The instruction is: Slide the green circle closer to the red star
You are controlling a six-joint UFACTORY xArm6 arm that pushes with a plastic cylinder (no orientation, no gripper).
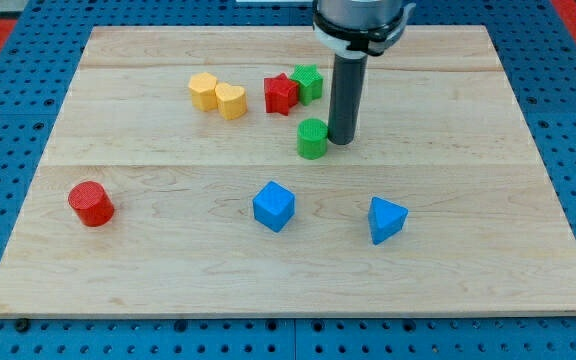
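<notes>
My tip point(342, 140), a bare rod tool with nothing to pinch, sits just right of the light, rigid green circle point(312, 138), which should slide easily if pushed low on its side toward the red star point(280, 94).

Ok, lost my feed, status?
My tip just right of green circle. Red star up-left, apart. Green block beside star. Path clear.

Pale, matt wooden board point(148, 300) with visible grain. The green circle point(312, 138) and red star point(280, 94) appear ridged, matt plastic. The dark rod point(347, 95) has a dull sheen.
</notes>
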